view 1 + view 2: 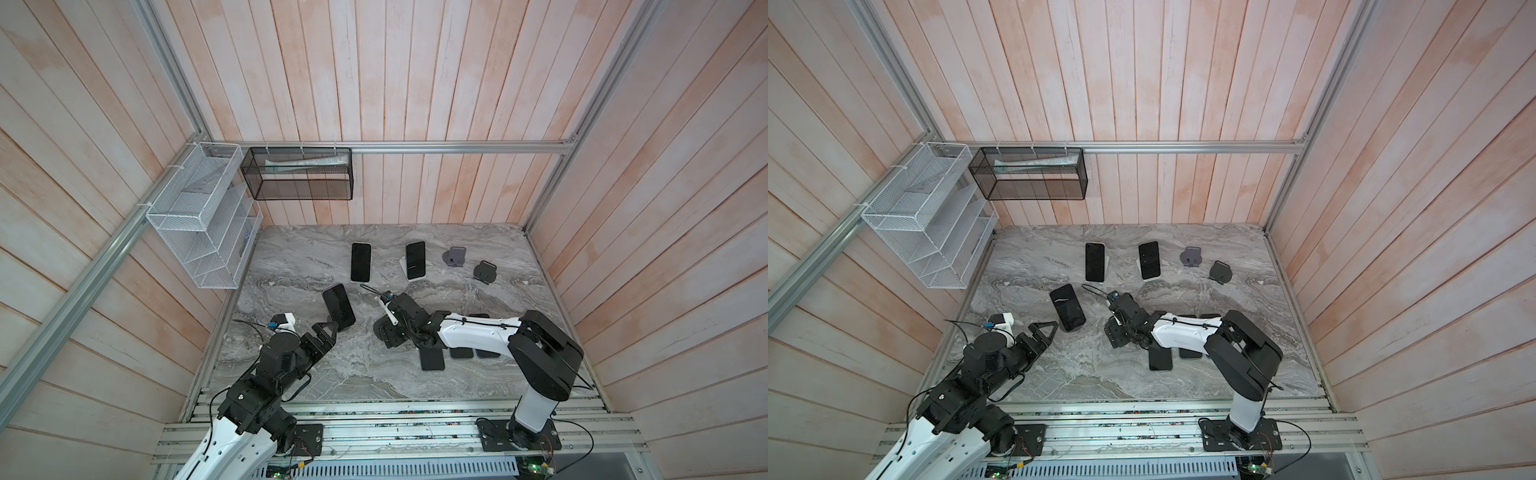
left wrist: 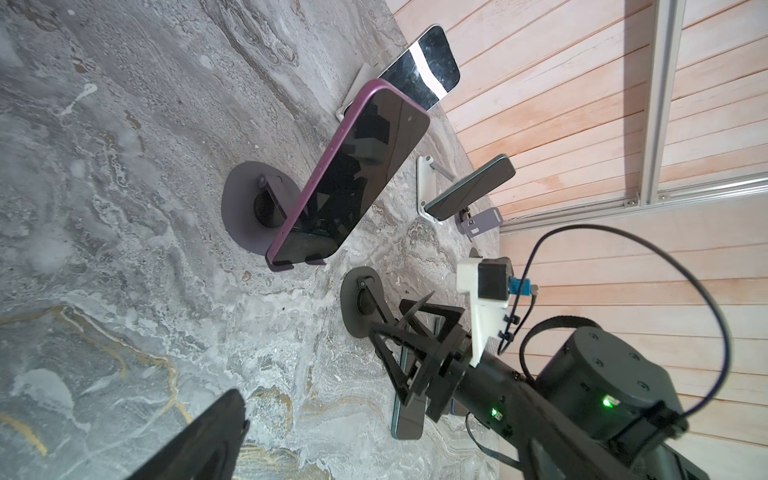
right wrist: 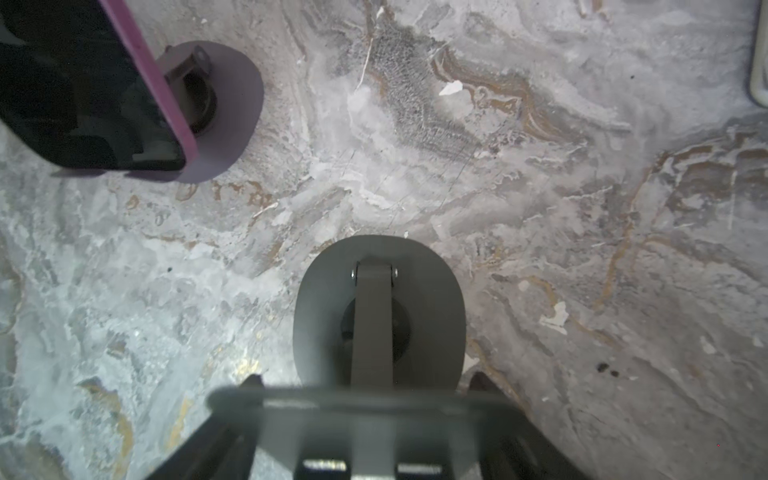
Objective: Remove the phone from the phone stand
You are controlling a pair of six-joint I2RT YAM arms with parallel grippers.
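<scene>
1. Phone (image 1: 338, 306) leans on its purple stand (image 2: 245, 199), left of centre.
2. My left gripper (image 1: 332, 330): jaws spread, just beside the phone's lower edge.
3. My right gripper (image 3: 363, 386) straddles a grey stand (image 3: 432, 291); I cannot tell if it grips.

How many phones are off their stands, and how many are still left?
Done: a few flat phones lie on the table, and the lilac stand and dark stand at the back are empty. In hand: the left claw is open, close to the purple phone. Left: that phone, the back left phone and the back right phone sit on stands.
</scene>
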